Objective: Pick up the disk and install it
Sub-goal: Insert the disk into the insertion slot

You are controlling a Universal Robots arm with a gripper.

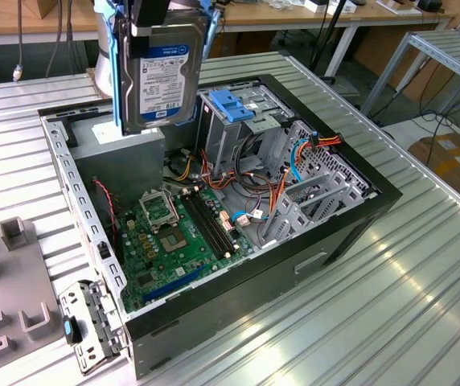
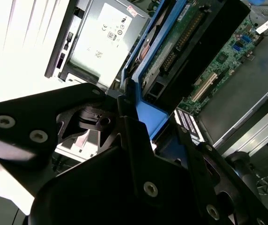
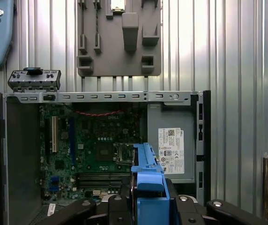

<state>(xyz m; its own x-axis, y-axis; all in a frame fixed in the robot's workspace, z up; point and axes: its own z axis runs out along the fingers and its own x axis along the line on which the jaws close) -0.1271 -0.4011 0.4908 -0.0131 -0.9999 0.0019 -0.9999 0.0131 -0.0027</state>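
Note:
The disk [image 1: 162, 76], a silver hard drive with a white-and-blue label and blue side rails, hangs upright above the far-left corner of the open computer case [image 1: 359, 217]. My gripper [image 1: 159, 26] is shut on its upper end. In the first wrist view the disk's blue end tab [image 3: 148, 187] sits between the black fingers [image 3: 120, 211], with the motherboard [image 3: 96, 145] far beneath. The second wrist view has the blue rail [image 2: 145, 101] running out from the gripper [image 2: 134, 122].
Inside the case are a drive cage with a blue latch [image 1: 234, 104], loose cables [image 1: 250, 193] and a grey box with a white sticker [image 1: 125, 153] under the disk. A grey fixture plate [image 1: 13, 281] and a metal bracket [image 1: 89, 322] lie on the ribbed table at the exterior view's left.

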